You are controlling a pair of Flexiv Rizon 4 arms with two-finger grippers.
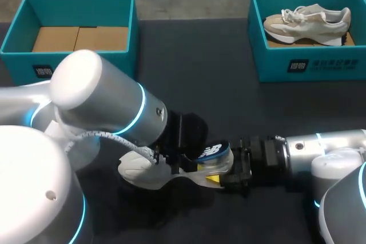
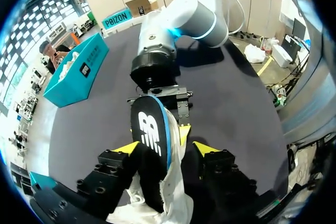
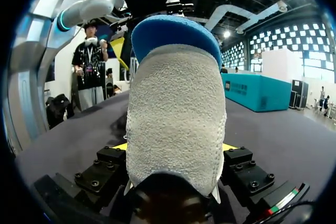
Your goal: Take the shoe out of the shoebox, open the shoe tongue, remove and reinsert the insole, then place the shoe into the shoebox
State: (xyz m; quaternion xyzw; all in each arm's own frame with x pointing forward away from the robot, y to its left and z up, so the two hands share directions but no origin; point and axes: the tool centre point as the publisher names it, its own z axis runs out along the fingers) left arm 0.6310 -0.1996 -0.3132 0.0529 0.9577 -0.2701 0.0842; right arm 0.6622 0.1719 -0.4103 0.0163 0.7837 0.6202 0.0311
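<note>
A white shoe point(image 1: 137, 171) lies on the dark table under my left arm. Its insole point(image 1: 214, 152), black on top with a blue edge, sticks out of the shoe toward my right arm. My left gripper point(image 2: 165, 148) straddles the shoe point(image 2: 157, 203), with a small gap at one yellow fingertip point(image 2: 202, 148), so it stands open. My right gripper point(image 3: 175, 146) is shut on the shoe's heel, whose fuzzy grey back fills the space between its fingers. From the left wrist, the right gripper point(image 2: 157, 103) holds the shoe's point(image 2: 149, 135) heel.
A teal box point(image 1: 68, 27) with a cardboard liner stands at the back left. A second teal shoebox point(image 1: 309, 64) at the back right holds a beige shoe point(image 1: 309, 20). Dark table stretches between the boxes and the grippers.
</note>
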